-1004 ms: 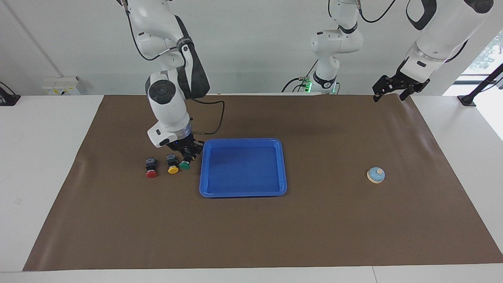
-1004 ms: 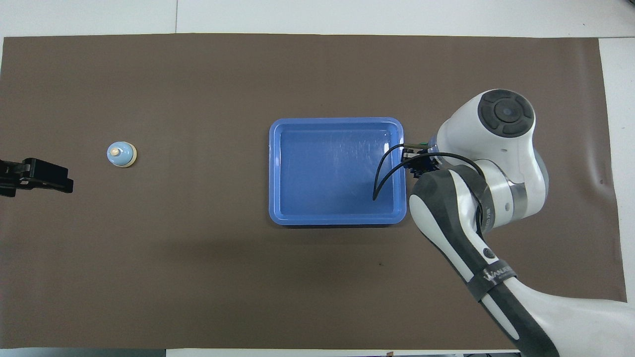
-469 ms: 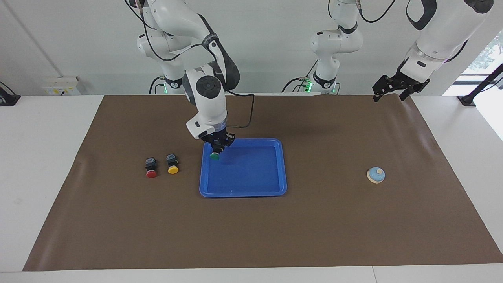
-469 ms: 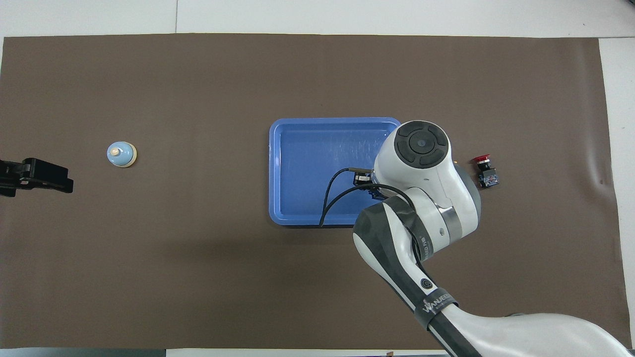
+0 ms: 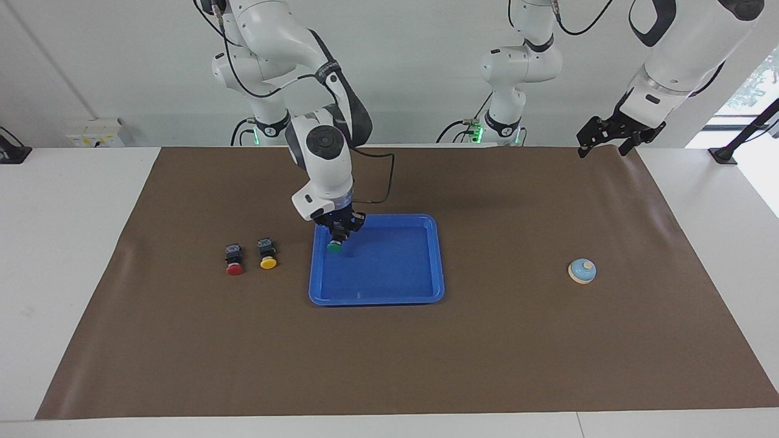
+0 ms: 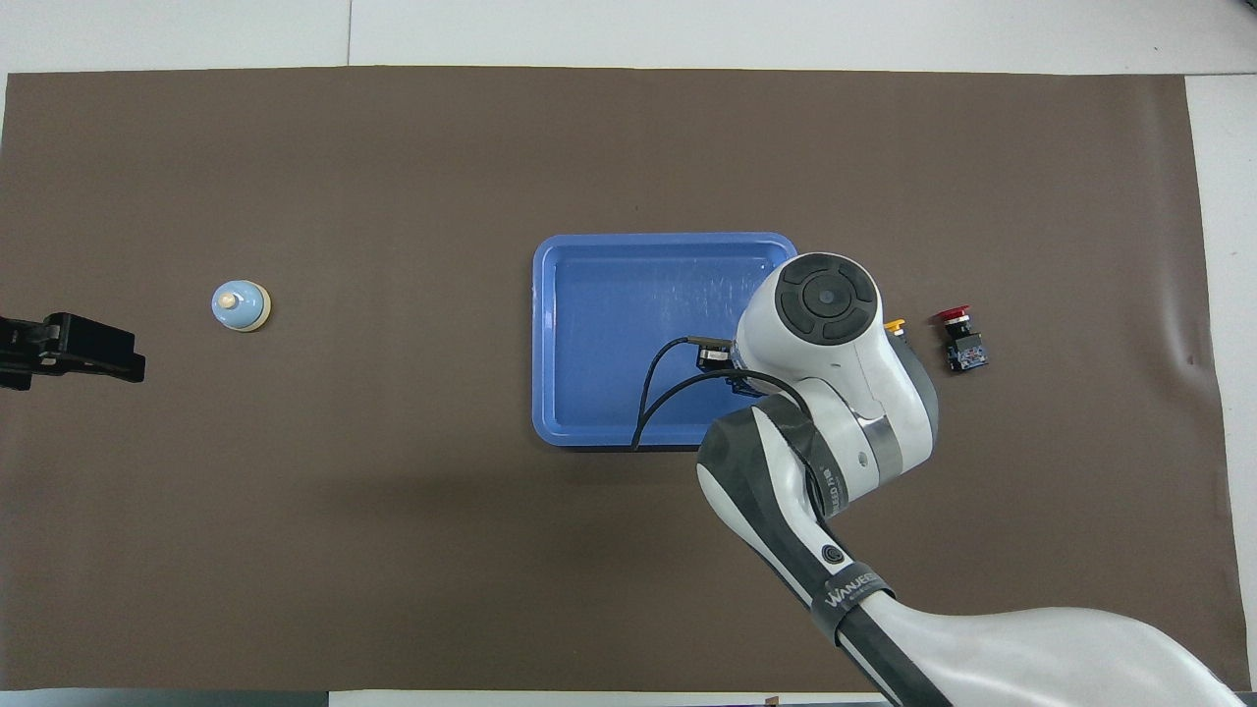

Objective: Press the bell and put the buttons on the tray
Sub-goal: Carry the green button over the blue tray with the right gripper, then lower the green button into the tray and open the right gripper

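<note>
One high camera faces the robots, another looks steeply down from their end; both share the tray.

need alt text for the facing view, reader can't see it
The right hand, shut on the green button, holds it over the blue tray at the tray's end toward the right arm. The red button and yellow button sit on the brown mat beside the tray; the bell stands toward the left arm's end, where the open left hand waits.

White wall, white table under brown mat, bright window
</note>
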